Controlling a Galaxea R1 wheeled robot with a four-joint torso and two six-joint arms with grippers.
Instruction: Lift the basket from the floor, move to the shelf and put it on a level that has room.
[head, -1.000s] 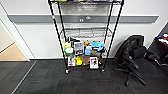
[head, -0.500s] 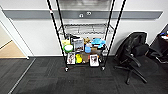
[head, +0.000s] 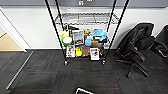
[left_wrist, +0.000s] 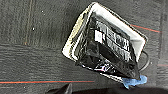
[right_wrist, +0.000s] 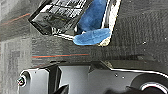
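while the head view frames the shelf (head: 85, 37) across the floor (head: 50, 75), closer than a second ago, the basket (head: 84, 91) peeks in at the near edge, still on the floor; next it needs gripping and lifting. in the left wrist view the basket (left_wrist: 105, 42) holds a dark packet (left_wrist: 110, 50). the right wrist view adds blue cloth (right_wrist: 91, 36). either pincer's grip: open.

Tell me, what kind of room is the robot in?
Probably an office or a storeroom. There is dark carpet floor with thin red lines, a black swivel chair by the white wall, and a wire shelf crowded with colourful things.
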